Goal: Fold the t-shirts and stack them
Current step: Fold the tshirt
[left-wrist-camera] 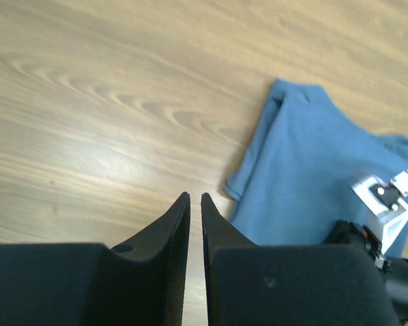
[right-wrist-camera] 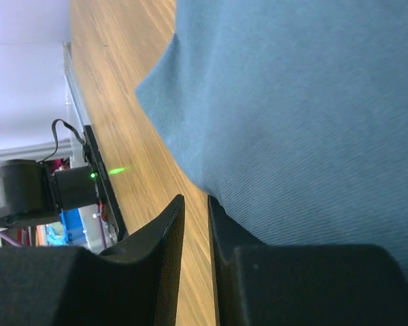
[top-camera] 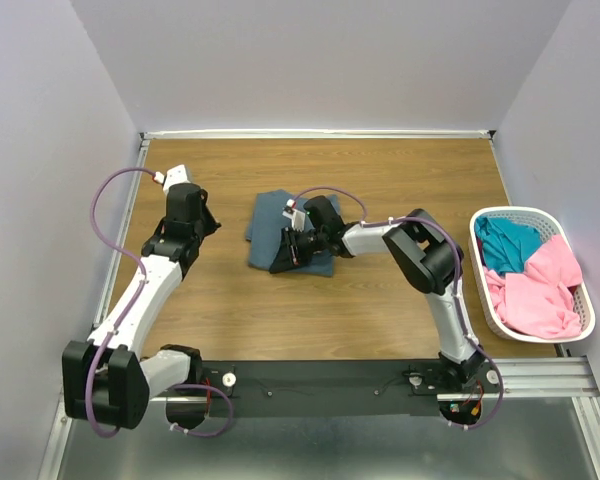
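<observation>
A slate blue-grey t-shirt (top-camera: 268,215) lies folded on the wooden table, left of centre. My right gripper (top-camera: 278,262) rests low at the shirt's near edge. In the right wrist view its fingers (right-wrist-camera: 195,198) stand a narrow slot apart with bare wood between them, and the shirt (right-wrist-camera: 299,102) drapes over the outside of the right finger. My left gripper (top-camera: 212,228) hovers over bare table to the left of the shirt (left-wrist-camera: 313,170). Its fingers (left-wrist-camera: 195,197) are slightly apart and hold nothing. A teal t-shirt (top-camera: 508,243) and a pink t-shirt (top-camera: 540,290) lie crumpled in the basket.
A white slotted basket (top-camera: 586,305) stands at the table's right edge. The right arm's wrist (left-wrist-camera: 381,210) shows at the lower right of the left wrist view, over the shirt. Walls close in the table's back and sides.
</observation>
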You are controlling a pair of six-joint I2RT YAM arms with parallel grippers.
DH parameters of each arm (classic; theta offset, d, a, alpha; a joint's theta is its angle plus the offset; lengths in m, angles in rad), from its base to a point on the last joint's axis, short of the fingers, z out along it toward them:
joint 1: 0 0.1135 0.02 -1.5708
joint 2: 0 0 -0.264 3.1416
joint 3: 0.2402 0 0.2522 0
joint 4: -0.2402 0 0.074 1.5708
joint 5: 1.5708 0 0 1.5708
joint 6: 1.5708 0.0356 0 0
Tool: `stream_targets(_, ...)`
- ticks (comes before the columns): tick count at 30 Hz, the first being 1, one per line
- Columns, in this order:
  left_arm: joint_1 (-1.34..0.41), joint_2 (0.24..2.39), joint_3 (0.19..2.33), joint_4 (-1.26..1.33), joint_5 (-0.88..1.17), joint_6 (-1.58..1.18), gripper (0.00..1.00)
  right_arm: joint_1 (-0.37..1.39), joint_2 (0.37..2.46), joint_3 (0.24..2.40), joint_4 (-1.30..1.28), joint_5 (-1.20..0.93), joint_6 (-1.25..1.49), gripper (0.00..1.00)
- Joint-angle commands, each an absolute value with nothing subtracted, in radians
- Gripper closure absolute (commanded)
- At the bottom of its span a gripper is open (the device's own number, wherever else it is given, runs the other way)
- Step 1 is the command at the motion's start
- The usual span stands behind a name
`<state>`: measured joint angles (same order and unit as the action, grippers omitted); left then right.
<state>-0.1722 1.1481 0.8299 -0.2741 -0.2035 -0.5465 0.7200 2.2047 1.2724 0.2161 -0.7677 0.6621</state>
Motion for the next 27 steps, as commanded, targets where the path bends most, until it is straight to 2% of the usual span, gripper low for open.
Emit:
stream_targets(1,-0.169,1.100,0.770,-0.213,-0.321,-0.508,0.80,0.709,2.266,1.255,0.232,-0.712,0.661,0.72)
stream_targets(7,-0.163,1.104,0.778,-0.203,-0.279,-0.500,0.77,0.704,2.165,1.296,0.198,-0.712,0.643,0.73)
stream_targets(13,-0.149,1.089,0.765,-0.184,-0.235,-0.497,0.74,0.638,2.184,1.529,0.156,-0.709,0.652,0.72)
stream_targets(21,-0.146,1.081,0.758,-0.176,-0.213,-0.495,0.74,0.597,2.460,1.923,0.152,-0.716,0.718,0.71)
stream_targets(27,-0.144,1.101,0.758,-0.172,-0.181,-0.492,0.74,0.589,2.657,2.101,0.152,-0.655,0.787,0.68)
